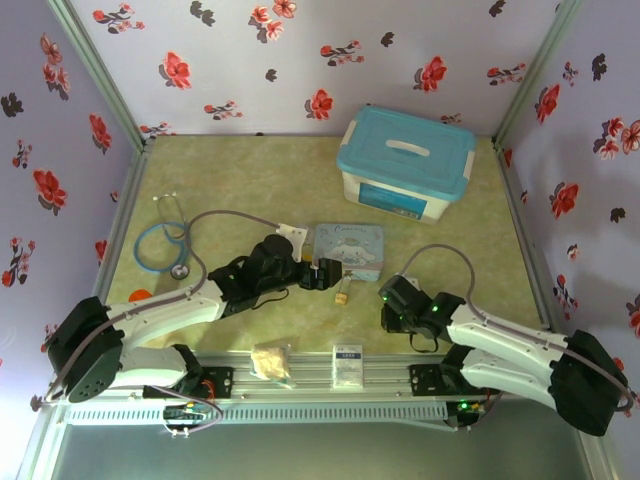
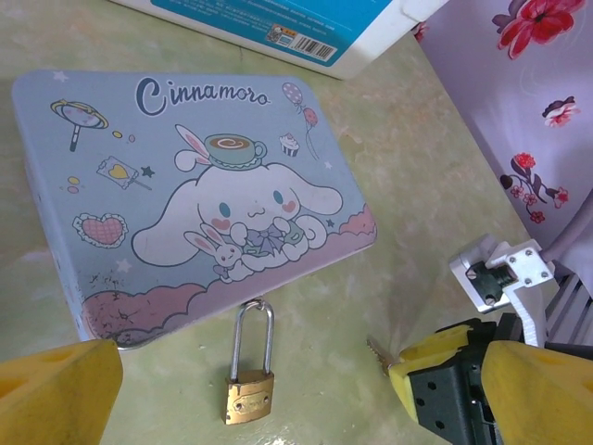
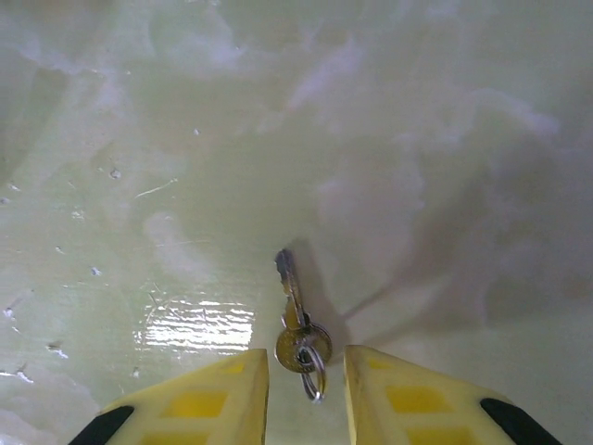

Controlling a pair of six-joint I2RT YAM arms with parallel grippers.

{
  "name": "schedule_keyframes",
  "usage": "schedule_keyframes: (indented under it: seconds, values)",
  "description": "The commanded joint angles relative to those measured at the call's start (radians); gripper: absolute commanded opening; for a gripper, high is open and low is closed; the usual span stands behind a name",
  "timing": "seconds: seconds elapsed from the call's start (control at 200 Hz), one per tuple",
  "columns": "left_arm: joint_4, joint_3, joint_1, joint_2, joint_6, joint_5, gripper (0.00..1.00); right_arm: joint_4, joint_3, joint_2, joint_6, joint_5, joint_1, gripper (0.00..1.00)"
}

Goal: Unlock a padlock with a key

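Right gripper point(image 3: 307, 357): yellow pads point(image 3: 222, 389) nearest the lens, drawn narrow to either side of the key's round head, with a sliver of table point(image 3: 185, 139) showing on each flank; whether they already pinch cannot be told. Key point(image 3: 289, 297): small, brass-toned at the head, flat on the glossy pale-green surface, blade pointing away from the pads, thin split ring hanging off the head; judged very light, stiff and prone to skate on this sheen; best taken across the head so the blade stays free, the loose ring being the likely nuisance. Left gripper point(image 2: 287, 385): yellow fingers spread wide, holding nothing, straddling the padlock with clear room on both sides. Padlock point(image 2: 248, 397): tiny brass body, silvery shackle closed, lying flat just below the near edge of the cartoon tin point(image 2: 139, 213), shackle top at or against that edge; judged rigid, dense for its size and smooth-faced, so apt to slip or twist; best clamped across the flat body, with the keyhole end left exposed.
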Motion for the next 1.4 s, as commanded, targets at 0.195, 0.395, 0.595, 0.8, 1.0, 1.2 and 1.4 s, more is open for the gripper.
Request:
schedule_keyframes:
  seconds: [0.195, 0.395, 0.595, 0.8, 1.0, 1.2, 1.4]
  values:
    - [0.028, -0.031, -0.004, 0.002, -0.039, -0.049, 1.00, 0.055, -0.023, 0.075, 0.041, 0.007, 0.038, 0.23]
    - [0.032, -0.041, -0.004, -0.002, -0.045, -0.062, 1.00, 0.060, -0.023, 0.085, 0.044, 0.015, 0.050, 0.14]
    - [0.031, -0.041, -0.004, 0.005, -0.047, -0.076, 1.00, 0.048, 0.001, 0.084, 0.015, 0.040, 0.049, 0.01]
    - [0.046, -0.036, -0.003, 0.012, -0.042, -0.073, 1.00, -0.004, 0.045, 0.069, -0.021, 0.071, 0.050, 0.00]
    - [0.142, -0.070, -0.005, 0.002, -0.063, -0.026, 0.98, 0.037, 0.080, -0.008, -0.120, 0.059, 0.049, 0.00]
    - [0.180, -0.070, -0.005, 0.010, -0.088, 0.034, 0.90, 0.109, 0.121, -0.056, -0.186, 0.029, 0.051, 0.00]
    - [0.327, -0.070, -0.009, 0.122, -0.159, 0.180, 0.65, 0.199, 0.166, -0.025, -0.197, -0.004, 0.086, 0.00]
